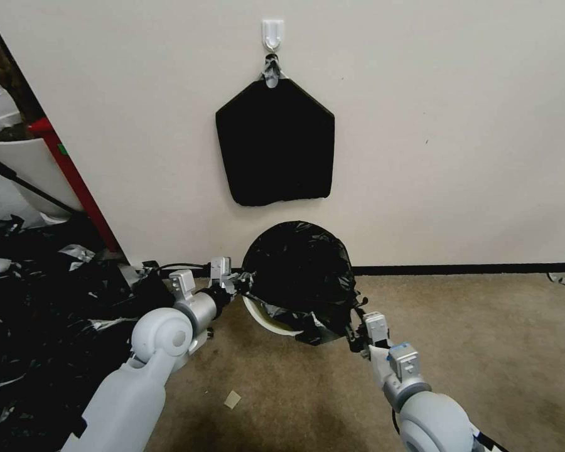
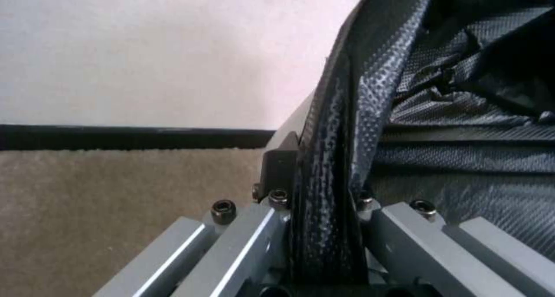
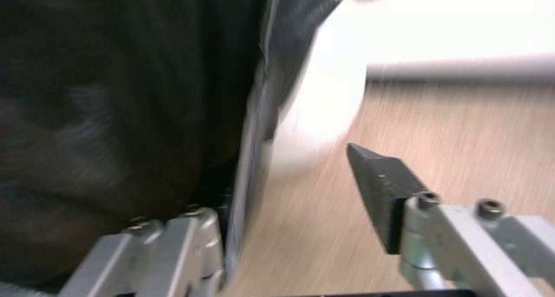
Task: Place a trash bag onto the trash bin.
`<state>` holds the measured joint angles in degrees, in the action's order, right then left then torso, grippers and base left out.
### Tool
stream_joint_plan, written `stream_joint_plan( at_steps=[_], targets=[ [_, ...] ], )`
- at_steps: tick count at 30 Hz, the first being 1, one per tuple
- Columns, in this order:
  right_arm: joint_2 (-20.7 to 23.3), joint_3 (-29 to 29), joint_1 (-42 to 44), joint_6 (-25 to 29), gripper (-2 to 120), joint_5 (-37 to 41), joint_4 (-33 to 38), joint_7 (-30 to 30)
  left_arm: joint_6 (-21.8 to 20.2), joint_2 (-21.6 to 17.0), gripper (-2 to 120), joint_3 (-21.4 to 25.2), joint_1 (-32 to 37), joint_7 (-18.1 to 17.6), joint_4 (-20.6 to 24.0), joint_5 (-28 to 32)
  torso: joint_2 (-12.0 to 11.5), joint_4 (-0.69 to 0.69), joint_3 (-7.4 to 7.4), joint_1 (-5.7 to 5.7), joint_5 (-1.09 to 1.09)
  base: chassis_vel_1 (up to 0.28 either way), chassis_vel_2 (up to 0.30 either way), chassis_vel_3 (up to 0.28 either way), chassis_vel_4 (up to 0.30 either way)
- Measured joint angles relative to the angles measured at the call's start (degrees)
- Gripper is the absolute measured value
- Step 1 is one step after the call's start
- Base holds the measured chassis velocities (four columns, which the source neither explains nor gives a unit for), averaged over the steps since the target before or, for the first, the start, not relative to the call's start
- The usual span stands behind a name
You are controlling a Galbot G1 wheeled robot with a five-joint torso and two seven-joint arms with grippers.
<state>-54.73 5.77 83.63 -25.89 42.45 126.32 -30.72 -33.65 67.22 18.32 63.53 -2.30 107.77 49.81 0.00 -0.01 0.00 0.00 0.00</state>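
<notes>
Fingers of the left gripper (image 2: 321, 188) are clamped together on a fold of the thin, glossy black plastic trash bag (image 1: 298, 270), at the bag's left edge. Fingers of the right gripper (image 3: 306, 188) are spread apart at the bag's lower right edge, one dark fingertip (image 3: 376, 188) clear of the film and the other hidden behind it. The bag is stretched between both grippers with its mouth facing the robot, draped over the small round cream-white plastic trash bin (image 1: 267, 317). The bin is upright on the carpet, and a crescent of its rolled rim is exposed below the film. Behind, a flat matte-black pentagon-shaped bag stack (image 1: 275, 143) is hung from a white wall hook (image 1: 272, 32). A heap of black plastic (image 1: 37, 307) is spread over the carpet to the left, beside a white plant pot (image 1: 19, 154).
</notes>
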Motion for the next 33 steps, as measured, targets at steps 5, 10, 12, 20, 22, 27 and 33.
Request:
stream_joint_plan(
  at_steps=[5,10,12,20,22,27,33],
  targets=[
    [1.6,0.4,3.5,-3.2,72,8.4,7.3,-5.0,0.3,0.1,3,-0.3,-0.9,-0.5,-0.9,-0.7,0.0,0.0,0.0,-0.01,0.0,0.0,0.0,0.0,0.0],
    [2.3,0.4,5.7,-3.7,88,6.9,9.4,-5.2,0.3,0.2,3,-0.4,-1.1,-0.6,-1.1,-0.9,0.0,0.0,0.0,0.0,0.0,0.0,0.0,0.0,0.0],
    [2.2,0.5,5.8,-3.4,95,4.4,9.1,-4.9,0.4,0.2,3,-0.4,-1.0,-0.7,-1.1,-0.9,0.0,0.0,0.0,0.0,0.0,0.0,0.0,0.0,0.0],
    [1.1,1.9,2.8,0.7,100,2.7,4.4,-1.6,0.5,0.1,3,-0.3,0.3,-0.7,-0.6,-1.4,0.0,0.01,0.0,0.0,0.01,0.0,0.0,0.0,0.0],
    [0.9,2.3,2.2,2.8,100,3.6,3.7,-0.6,0.6,0.0,3,-0.2,0.4,-0.7,-0.6,-1.4,0.0,0.01,0.0,0.0,0.01,0.0,0.0,0.0,0.0],
    [0.4,3.9,1.2,12.9,100,7.3,1.3,3.1,1.3,0.1,3,0.0,0.4,-0.7,-1.0,-1.6,0.0,0.01,0.0,0.0,0.01,0.0,0.0,0.0,0.0],
    [-0.2,4.3,1.3,21.8,100,7.2,-1.2,5.5,2.1,0.7,3,-0.1,-0.4,-1.7,-2.6,-1.6,0.0,0.01,0.0,0.0,0.01,0.0,0.0,0.0,0.0]
  ],
)
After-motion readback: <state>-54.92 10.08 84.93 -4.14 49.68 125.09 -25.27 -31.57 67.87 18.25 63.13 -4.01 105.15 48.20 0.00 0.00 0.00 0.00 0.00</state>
